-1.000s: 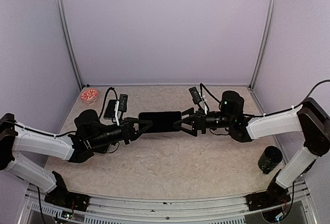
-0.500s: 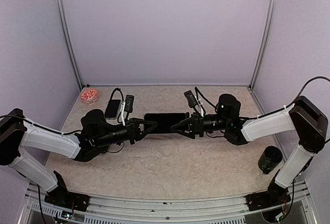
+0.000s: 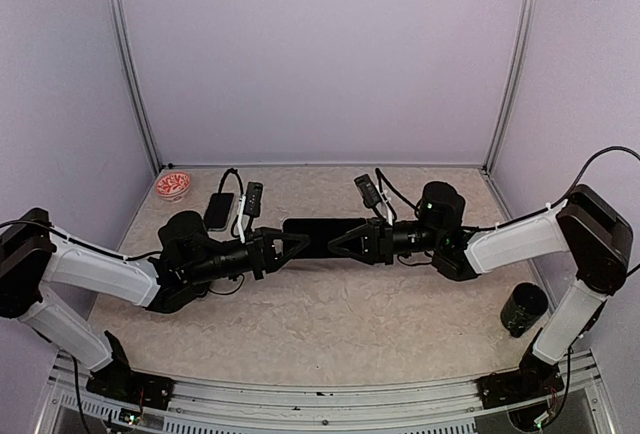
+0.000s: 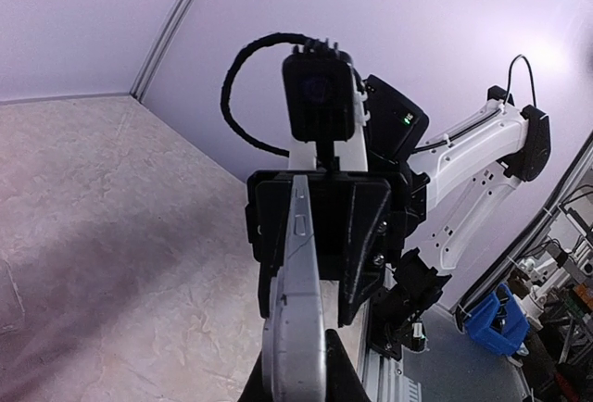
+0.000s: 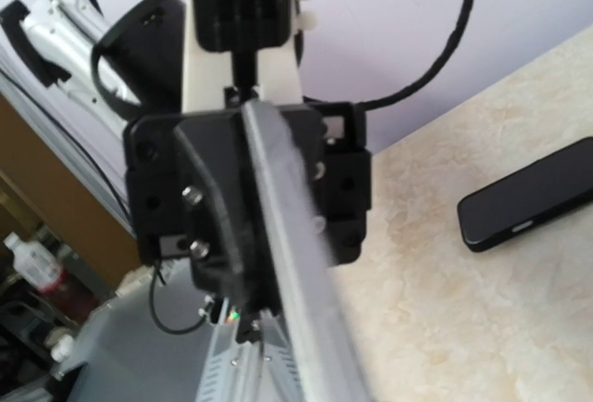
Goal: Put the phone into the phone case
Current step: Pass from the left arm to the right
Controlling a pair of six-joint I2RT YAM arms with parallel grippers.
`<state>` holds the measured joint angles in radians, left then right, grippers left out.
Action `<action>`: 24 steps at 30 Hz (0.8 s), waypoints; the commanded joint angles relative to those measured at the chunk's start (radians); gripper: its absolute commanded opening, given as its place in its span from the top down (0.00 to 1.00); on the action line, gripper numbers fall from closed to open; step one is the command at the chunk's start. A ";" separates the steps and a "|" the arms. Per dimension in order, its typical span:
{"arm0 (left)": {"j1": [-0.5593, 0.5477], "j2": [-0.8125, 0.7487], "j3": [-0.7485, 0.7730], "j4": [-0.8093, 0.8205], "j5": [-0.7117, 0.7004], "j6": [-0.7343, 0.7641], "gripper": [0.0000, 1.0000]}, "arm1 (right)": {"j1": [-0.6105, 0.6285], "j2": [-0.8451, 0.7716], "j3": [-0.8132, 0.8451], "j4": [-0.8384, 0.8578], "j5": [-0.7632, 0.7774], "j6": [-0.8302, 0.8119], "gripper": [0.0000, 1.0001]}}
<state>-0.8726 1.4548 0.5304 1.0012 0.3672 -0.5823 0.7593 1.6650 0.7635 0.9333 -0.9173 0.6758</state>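
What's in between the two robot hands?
A flat black slab, probably the phone case, reaches from the left fingers to the right fingers. The top view shows it best.

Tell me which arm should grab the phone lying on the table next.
Left. The phone lies back-left, close to the left gripper, farther from the right gripper. Both are at the phone case's ends, so left would likely release first.

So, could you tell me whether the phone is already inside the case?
Out: the phone lies flat on the table, while the case is up in the air in the left arm's jaws.
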 commanded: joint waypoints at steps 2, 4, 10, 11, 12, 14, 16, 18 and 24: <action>-0.004 0.002 0.029 0.052 -0.011 0.001 1.00 | 0.010 0.021 0.043 0.027 -0.037 0.001 0.76; -0.003 0.000 0.031 0.045 -0.013 0.003 1.00 | 0.011 0.027 0.048 0.019 -0.040 -0.004 0.82; -0.003 -0.006 0.027 0.021 -0.023 0.009 0.97 | 0.011 0.038 0.061 0.011 -0.050 -0.010 1.00; -0.003 -0.008 0.025 0.017 -0.027 0.010 0.94 | 0.011 0.036 0.062 0.012 -0.050 -0.010 1.00; -0.003 -0.010 0.024 0.015 -0.030 0.010 0.91 | 0.011 0.036 0.061 0.011 -0.051 -0.010 1.00; -0.003 -0.015 0.019 0.009 -0.036 0.014 0.87 | 0.011 0.034 0.061 0.010 -0.048 -0.010 1.00; -0.002 -0.025 0.011 0.005 -0.046 0.018 0.79 | 0.010 0.028 0.060 0.008 -0.049 -0.009 1.00; 0.000 -0.036 0.004 -0.003 -0.062 0.022 0.70 | 0.011 0.020 0.058 -0.001 -0.044 -0.011 1.00; 0.028 -0.065 -0.017 -0.027 -0.082 0.026 0.48 | -0.002 0.007 0.056 -0.075 0.005 -0.004 1.00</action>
<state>-0.8646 1.4204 0.5301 0.9905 0.3141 -0.5701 0.7620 1.6890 0.7937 0.8852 -0.9543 0.6750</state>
